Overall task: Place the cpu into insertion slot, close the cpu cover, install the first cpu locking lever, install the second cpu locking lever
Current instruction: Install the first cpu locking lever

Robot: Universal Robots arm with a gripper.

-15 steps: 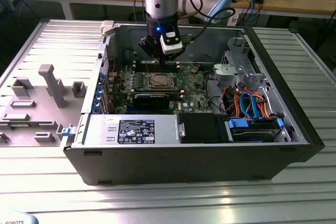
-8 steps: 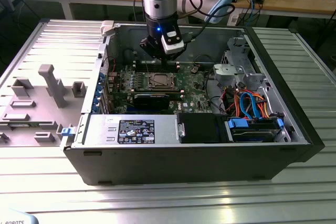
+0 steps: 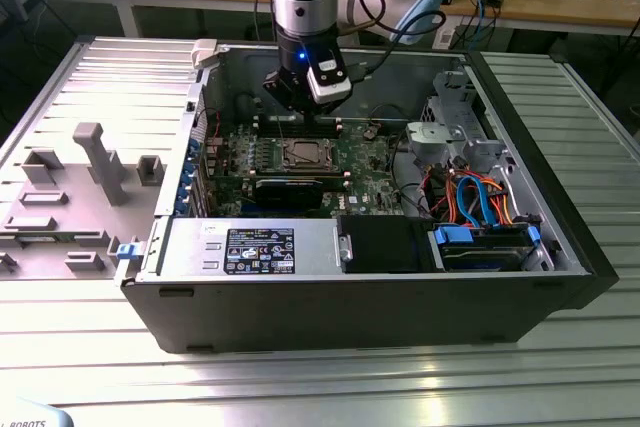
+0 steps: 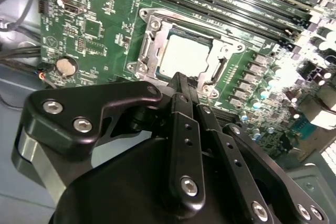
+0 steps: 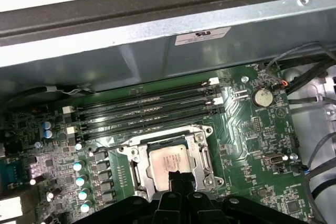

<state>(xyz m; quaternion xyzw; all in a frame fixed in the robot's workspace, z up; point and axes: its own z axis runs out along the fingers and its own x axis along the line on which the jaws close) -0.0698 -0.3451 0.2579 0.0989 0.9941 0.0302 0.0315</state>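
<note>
The cpu (image 5: pixel 167 162) (image 4: pixel 184 56), a silver-grey square chip, lies in the insertion slot (image 3: pixel 303 154) on the green motherboard (image 5: pixel 247 129). The silver cpu cover (image 5: pixel 137 167) (image 4: pixel 151 39) lies flat around it, and the chip shows through its window. I cannot make out how the locking levers stand. My gripper (image 4: pixel 181 80) (image 5: pixel 178 181) (image 3: pixel 292 107) hovers above the socket edge, clear of the board. Its black fingers are shut together with nothing between them.
Long memory slots (image 5: pixel 147 111) run beside the socket, toward the case's back wall (image 5: pixel 157 51). A coin battery (image 5: pixel 261 97) sits on the board. A silver-grey power supply (image 3: pixel 250 247), a drive cage with blue and orange cables (image 3: pixel 480 202) and the case walls hem the board in.
</note>
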